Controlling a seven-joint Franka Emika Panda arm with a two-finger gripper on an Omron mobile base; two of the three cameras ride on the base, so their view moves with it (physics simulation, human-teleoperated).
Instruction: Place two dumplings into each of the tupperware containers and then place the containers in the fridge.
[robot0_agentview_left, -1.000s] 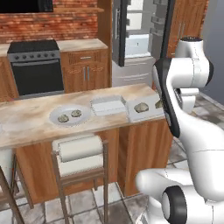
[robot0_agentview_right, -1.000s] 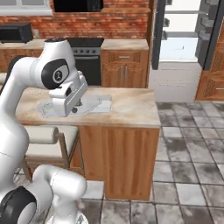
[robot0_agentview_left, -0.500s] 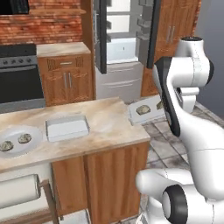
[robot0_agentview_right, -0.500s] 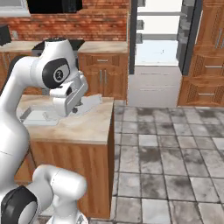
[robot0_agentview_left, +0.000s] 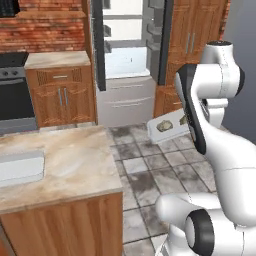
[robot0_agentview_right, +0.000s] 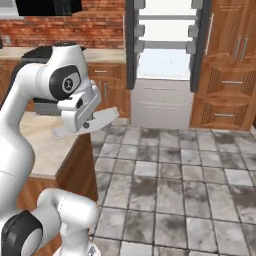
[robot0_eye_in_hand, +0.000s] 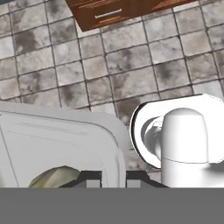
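Gripper (robot0_eye_in_hand: 107, 177) clamped on the near rim of tupperware container (robot0_agentview_left: 167, 127) holding dumplings (robot0_agentview_left: 163, 125), a light stiff tray, likely tippy, best kept level toward fridge (robot0_agentview_left: 127, 55).

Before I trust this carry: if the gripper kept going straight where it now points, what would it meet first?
Apart from the tupperware container held in the gripper, probably the tiled floor; nothing else shows ahead in the hand view.

Open floor (robot0_agentview_right: 165, 180) toward open fridge (robot0_agentview_right: 165, 60)
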